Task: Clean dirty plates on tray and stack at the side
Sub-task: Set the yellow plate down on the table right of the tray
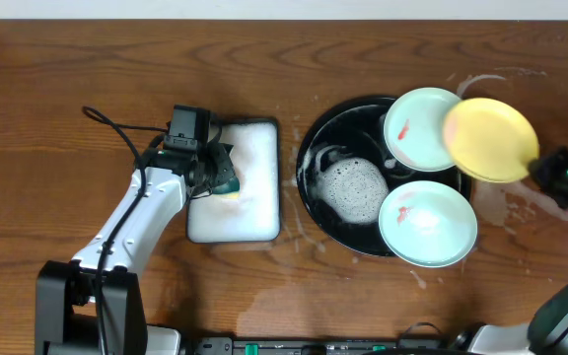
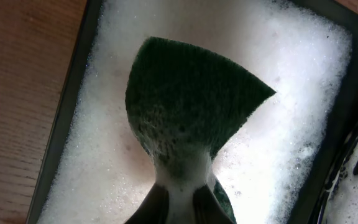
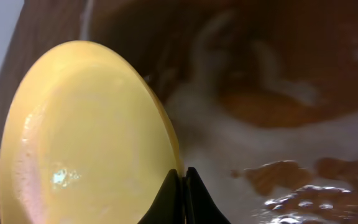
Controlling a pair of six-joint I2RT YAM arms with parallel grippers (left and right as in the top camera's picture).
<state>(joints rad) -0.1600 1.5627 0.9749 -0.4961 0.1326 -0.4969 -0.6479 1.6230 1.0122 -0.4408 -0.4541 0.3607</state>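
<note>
Pale yellow and glossy, the yellow plate [image 1: 491, 138] was off the table [image 1: 47, 118] at the far right, pinched by its rim. The right gripper [image 3: 182, 177] had its two fingers pressed together on that rim. From overhead the plate read as an oval, its longer run going from upper left to lower right, its left edge overlapping the upper mint plate [image 1: 422, 128]. In the right wrist view it stood tilted, with one broad face turned to the left of the frame. That face had a wet sheen and fine bubbles near the edge. We could not tell which face it was.

We counted three plates of equal size: one yellow and two mint-white. The upper mint plate sat tipped over the black tray [image 1: 314, 158] at its upper right rim. The lower mint plate [image 1: 427, 224] lay over the lower right rim. Each mint plate carried a small red-orange smear. The single round tray held a patch of foam [image 1: 353, 187] near its middle, and wet streaks lay on the wood to its right.

The left gripper [image 2: 180, 193] had its fingers clamped on one green sponge [image 2: 191, 99], which fanned out over the foam-filled black tray left of the round one.
</note>
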